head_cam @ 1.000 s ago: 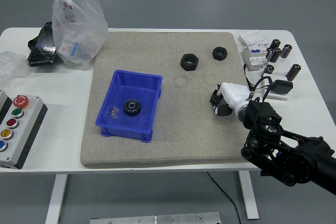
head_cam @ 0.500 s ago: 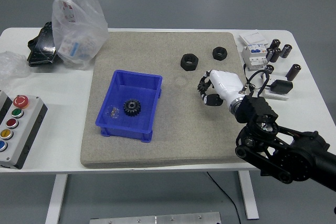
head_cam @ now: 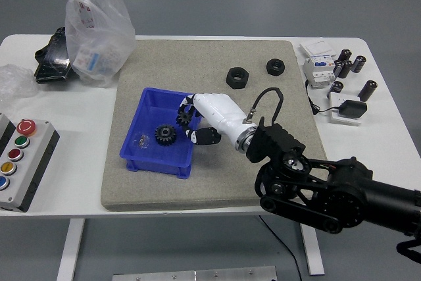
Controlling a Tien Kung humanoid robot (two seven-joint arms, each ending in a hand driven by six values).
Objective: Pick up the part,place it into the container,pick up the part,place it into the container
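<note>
Where a second earlier the right hand (head_cam: 197,120) had sat low at the mat's right side, well apart from the blue container (head_cam: 150,154), it had since swung left across the grey mat (head_cam: 217,182) and hung over the bin's right wall, fingers clenched on a small black gear (head_cam: 184,118). A first gear (head_cam: 165,135) lay unmoved on the container floor, and two black nuts (head_cam: 237,77) sat untouched at the mat's far side. Judged from that, the second placement was nearly done, needing only the release over the bin; left arm not seen.
</note>
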